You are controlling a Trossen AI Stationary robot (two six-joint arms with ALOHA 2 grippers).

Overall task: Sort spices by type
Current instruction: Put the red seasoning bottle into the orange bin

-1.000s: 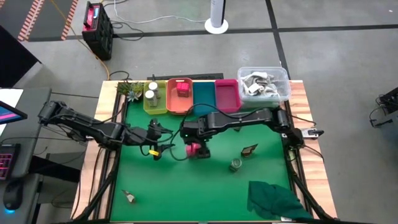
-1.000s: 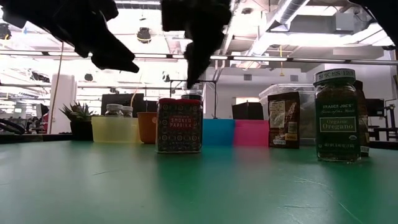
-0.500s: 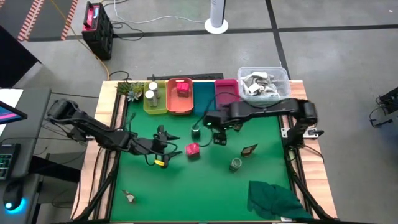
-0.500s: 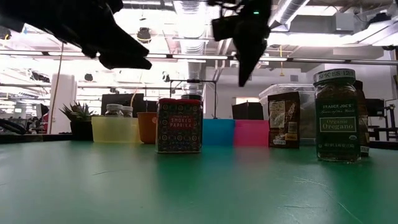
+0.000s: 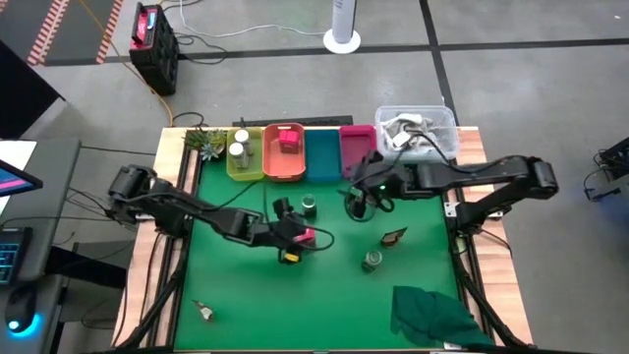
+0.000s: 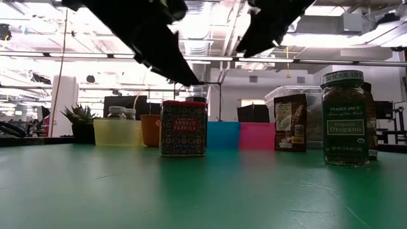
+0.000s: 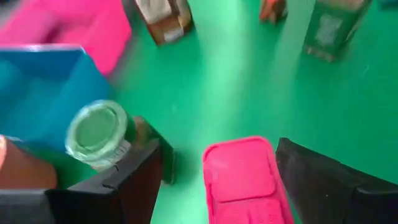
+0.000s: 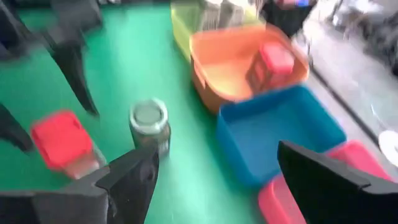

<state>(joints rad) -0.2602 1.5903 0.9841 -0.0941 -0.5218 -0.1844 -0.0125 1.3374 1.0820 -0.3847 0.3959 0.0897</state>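
A: Start with the big things. What is on the table (image 5: pixel 226 295)?

B: A row of trays on its far side: yellow-green, then the orange tray (image 5: pixel 283 155) holding one red packet already, then the blue tray (image 5: pixel 321 153) and a pink one. Near the middle stands the smoked paprika packet (image 5: pixel 304 236), a pink-red cube with a flat top.

A: And the left gripper (image 7: pixel 214 180)?

B: It hangs near that packet with its fingers spread wide, one on each side, and neither looks to be touching it. The packet sits off-centre, ahead of the slanted gripper.

A: How would it handle?

B: I judge it light and fairly stiff, a small carton or tin with smooth printed sides, so somewhat slippery. Taking it across two opposite flat faces, below the lid edge, seems safest.

A: Anything close by?

B: A small clear-lidded jar (image 7: pixel 97 133) stands just beside one finger, towards the blue tray. It could get nudged.

A: The right gripper (image 8: pixel 214 177)?

B: Open too, empty, up near the blue and pink trays, well apart from the packet.
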